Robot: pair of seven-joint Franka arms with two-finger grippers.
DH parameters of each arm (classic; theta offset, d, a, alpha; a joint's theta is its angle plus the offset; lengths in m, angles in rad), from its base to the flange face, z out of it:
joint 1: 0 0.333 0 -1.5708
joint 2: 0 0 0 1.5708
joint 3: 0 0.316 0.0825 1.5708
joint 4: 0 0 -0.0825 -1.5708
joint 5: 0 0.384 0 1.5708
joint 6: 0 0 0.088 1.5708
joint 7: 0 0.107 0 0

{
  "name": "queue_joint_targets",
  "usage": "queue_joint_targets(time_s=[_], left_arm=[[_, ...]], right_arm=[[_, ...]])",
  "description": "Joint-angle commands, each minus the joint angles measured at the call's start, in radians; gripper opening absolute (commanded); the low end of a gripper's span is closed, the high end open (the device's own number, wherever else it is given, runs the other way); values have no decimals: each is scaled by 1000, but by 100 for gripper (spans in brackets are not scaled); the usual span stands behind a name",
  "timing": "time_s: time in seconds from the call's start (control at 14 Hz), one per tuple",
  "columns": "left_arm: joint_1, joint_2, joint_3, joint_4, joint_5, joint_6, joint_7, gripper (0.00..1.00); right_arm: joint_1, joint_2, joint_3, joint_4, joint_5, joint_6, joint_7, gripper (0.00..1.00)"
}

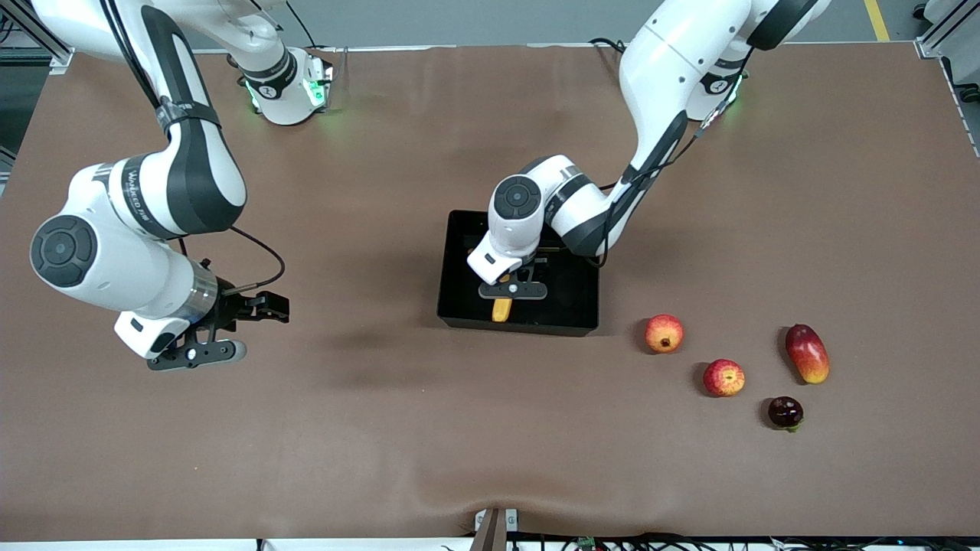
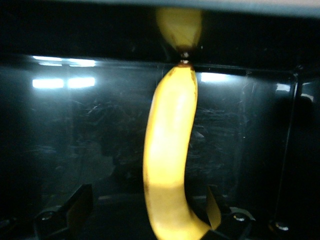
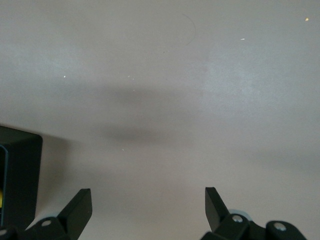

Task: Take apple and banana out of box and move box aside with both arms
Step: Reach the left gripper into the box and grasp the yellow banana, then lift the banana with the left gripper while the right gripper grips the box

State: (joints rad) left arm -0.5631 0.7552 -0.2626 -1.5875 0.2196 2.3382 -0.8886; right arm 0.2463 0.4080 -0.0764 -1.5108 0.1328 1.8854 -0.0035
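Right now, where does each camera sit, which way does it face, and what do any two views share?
Front view: high across the table, facing both arms; left gripper over the black bin, right gripper over bare table.
Left wrist view: looks down into the bin at the banana; open fingers show.
Right wrist view: looks down at table; open fingers show.
Shared: all three show the bin.

1. The box (image 1: pixel 459 306) sits mid-surface (image 1: pixel 383 428); the banana (image 1: pixel 501 310) lies in it.
2. The apple (image 1: pixel 723 377) lies toward the left arm's end, nearer the front camera's edge than the box.
3. The left end effector (image 1: pixel 513 291) is over the banana; the right end effector (image 1: pixel 195 353) is over bare surface.
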Motion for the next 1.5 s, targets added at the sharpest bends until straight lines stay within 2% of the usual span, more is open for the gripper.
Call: queue_joint_targets(time_s=[0.0, 0.36, 0.43, 0.5, 0.57, 0.79, 0.93, 1.14, 1.43], left_arm=[[-17, 22, 5, 3, 30, 35, -44, 100], [-15, 27, 5, 4, 35, 41, -53, 22], [-15, 24, 3, 7, 34, 41, -53, 10], [-14, 21, 3, 12, 32, 41, -53, 3], [-11, 16, 5, 15, 34, 41, -53, 0], [-5, 6, 5, 27, 34, 41, -52, 0], [-3, 0, 5, 41, 32, 36, -52, 0], [8, -46, 8, 40, 26, 23, -52, 0], [57, -157, 5, 40, 20, -103, -43, 0]], right_arm=[[11, 3, 6, 3, 7, -21, -10, 100], [19, -2, 7, -45, 11, -8, -6, 100], [18, -6, 7, -60, 27, 17, -3, 100], [12, -12, 7, -89, 71, 56, -3, 100], [11, -20, 6, -127, 106, 90, -4, 100], [24, -75, 7, -254, 119, 226, 5, 100], [56, -98, 9, -328, 180, 322, 5, 100], [111, -92, 7, -338, 218, 360, 49, 100], [195, -74, 7, -333, 218, 419, 135, 100]])
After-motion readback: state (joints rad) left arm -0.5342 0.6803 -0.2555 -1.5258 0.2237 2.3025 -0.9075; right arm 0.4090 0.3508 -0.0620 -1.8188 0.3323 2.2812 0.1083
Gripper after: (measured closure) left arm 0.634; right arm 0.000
